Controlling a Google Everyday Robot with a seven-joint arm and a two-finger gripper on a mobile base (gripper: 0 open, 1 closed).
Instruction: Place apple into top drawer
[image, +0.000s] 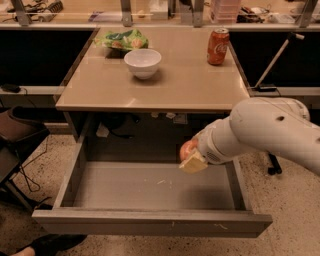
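Here the claw (189, 155) holds the apple (187, 148) over the top drawer (150, 223), rightward.

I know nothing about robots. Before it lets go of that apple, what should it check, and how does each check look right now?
1. Drawer open: ok, it is pulled out from under the table.
2. Apple held by the gripper: ok.
3. Apple over the drawer's inside: ok, it looks to be near the back right corner.
4. Drawer bottom bare: ok, only scuffs show.
5. Low enough for a gentle release: cannot tell.
6. Bowl and soda can out of the way: ok, both are up on the table.
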